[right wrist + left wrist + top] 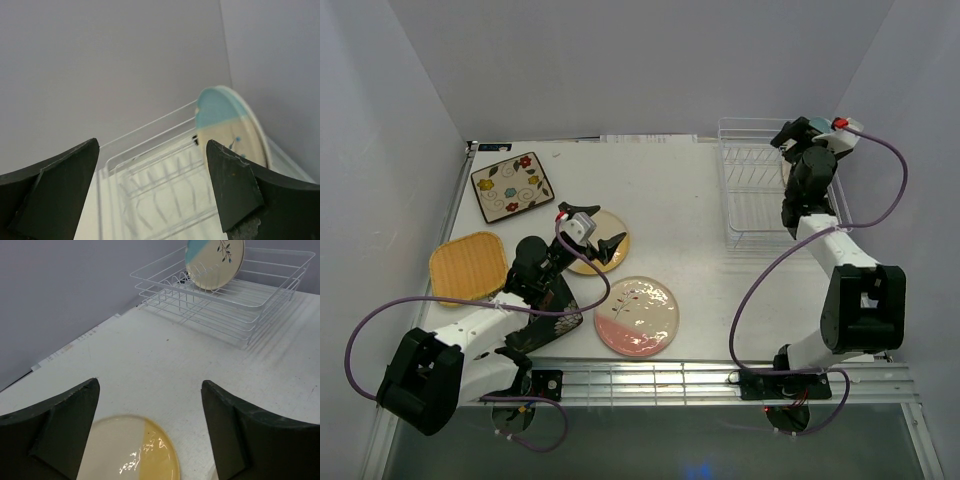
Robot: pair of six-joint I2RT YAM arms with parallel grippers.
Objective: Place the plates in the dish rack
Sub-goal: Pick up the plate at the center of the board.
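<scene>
While I stood watching, the right gripper (152,145) hung above the far end of the dish rack (748,190). Its claw was spread wide, with nothing between the fingers. Just beyond one fingertip, a round cream plate with a blue half (215,260) stood on edge inside the rack, tilted a little among the wire tines. It was the only plate I could see in there.

The rack sat at the far right of the white table (690,200). The other plates lay flat on the left half, well apart from it. The left gripper (150,385) hovered low over the round plate with the yellow half (620,232). Its claw was also spread, one finger to each side of the plate and pinching nothing. I could not tell whether the fingertips touched the rim.

Nearer the front lay the round plate with the pink half (636,316), close beside the yellow one. The black floral square plate (558,322) was partly hidden under the left arm, at the table's near edge. The plain orange-yellow square plate (468,266) lay at the left edge. The flowered cream square plate (512,186) sat behind it toward the far left corner, apart from the rest.
</scene>
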